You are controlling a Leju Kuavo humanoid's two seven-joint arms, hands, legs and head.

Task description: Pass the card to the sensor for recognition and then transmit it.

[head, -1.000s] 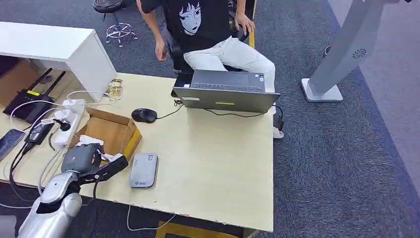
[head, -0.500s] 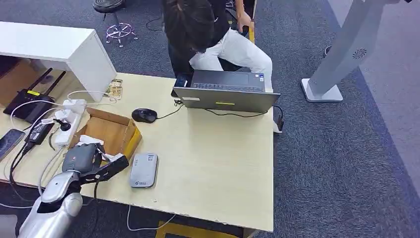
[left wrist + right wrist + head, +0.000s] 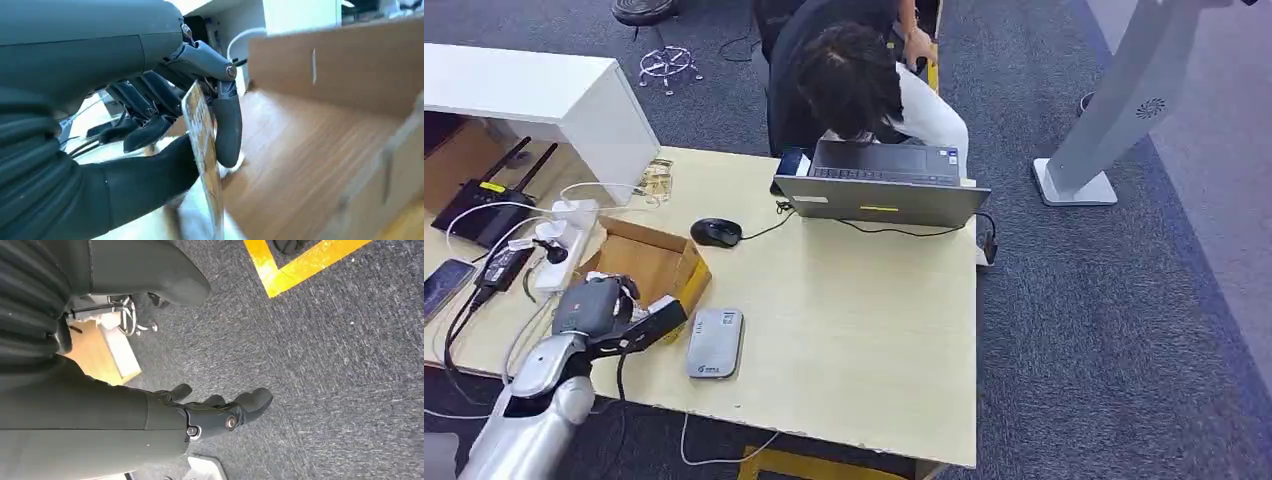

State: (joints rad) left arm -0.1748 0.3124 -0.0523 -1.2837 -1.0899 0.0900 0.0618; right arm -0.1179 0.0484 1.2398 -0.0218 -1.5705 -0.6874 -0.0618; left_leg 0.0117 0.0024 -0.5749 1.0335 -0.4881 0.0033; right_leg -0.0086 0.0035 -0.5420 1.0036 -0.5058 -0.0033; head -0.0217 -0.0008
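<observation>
- We judge the step in hand to be carrying the card from the cardboard box to the sensor, the grey pad lying flat on the counter just beside the box.
- To do it well, we would keep the pinch firm, swing across low, and lay the card's face flat above the sensor's top.
- Our left robot hand holds the card on edge, pinched between the thumb and a finger, over the box's edge nearest us.
- Its other fingers lie curled behind the card, touching nothing we can make out.
- Our right robot hand hangs over the carpet, away from the sensor, fingers loosely apart and holding nothing.
</observation>
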